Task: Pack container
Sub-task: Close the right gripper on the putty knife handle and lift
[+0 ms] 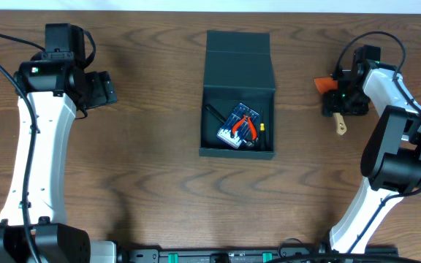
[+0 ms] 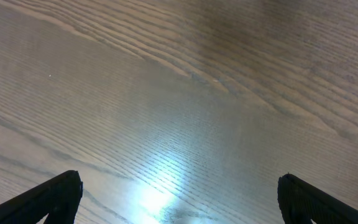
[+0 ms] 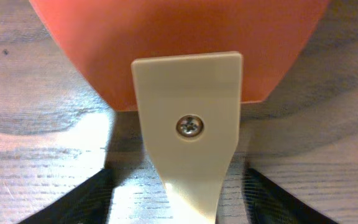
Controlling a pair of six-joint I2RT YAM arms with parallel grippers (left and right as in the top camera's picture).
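The container, a dark teal box, sits open at the table's middle with its flap lid folded back. Inside lie red-handled pliers and a blue-packaged item. At the right, a scraper with an orange blade and cream handle lies on the table. My right gripper is down over it. In the right wrist view the cream handle runs between the dark fingers of the right gripper, with a gap on each side. My left gripper is open over bare wood.
The left arm stands along the table's left side, its gripper far from the box. The right arm curves along the right edge. Black rails run along the front edge.
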